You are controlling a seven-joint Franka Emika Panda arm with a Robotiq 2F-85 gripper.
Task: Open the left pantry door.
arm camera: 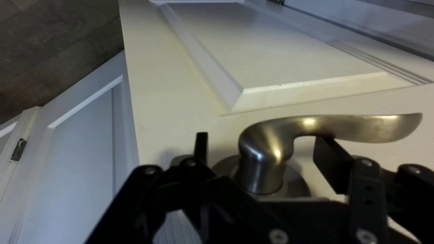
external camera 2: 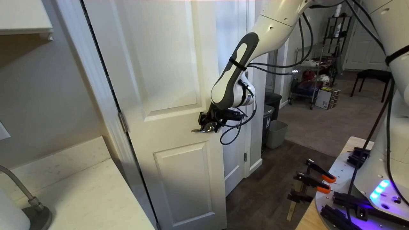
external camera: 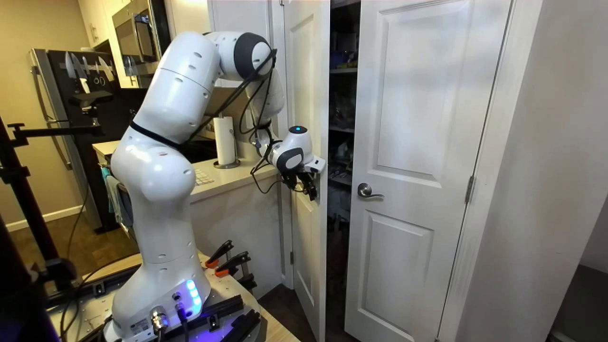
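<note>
Left pantry door [external camera 2: 174, 137] stands ajar and upright, its long axis running from 12 to 6 o'clock in an exterior view, with its hinge [external camera 2: 123, 122] toward 9 o'clock and its free edge [external camera 2: 224, 179] toward 3. In an exterior view the right pantry door [external camera: 413, 142] lies at 3 o'clock across a gap that shows pantry shelves [external camera: 343, 71].

In the wrist view the gripper [arm camera: 262, 149] has its fingers [arm camera: 201, 149] well parted around the neck of the door's brushed-metal lever handle [arm camera: 342, 127]. One finger sits at 9 o'clock from the neck, apart from it; the other sits at 3 o'clock, its tip reaching the bar's 6 o'clock side, though whether it touches the metal or only passes behind I cannot tell. The lever's long axis runs from the neck out to 3 o'clock, close to the line along which the fingers would close. So, by my judgement, closing would pinch the neck from both sides rather than grip across the bar.

The free edge lies near, at 9 o'clock from the nearer finger. The step in hand seems to be widening the swing. The next move likely calls for drawing the neck outward, away from the right pantry door, or backing clear to work on that edge. Backing out, the finger at 3 o'clock could catch the bar.
</note>
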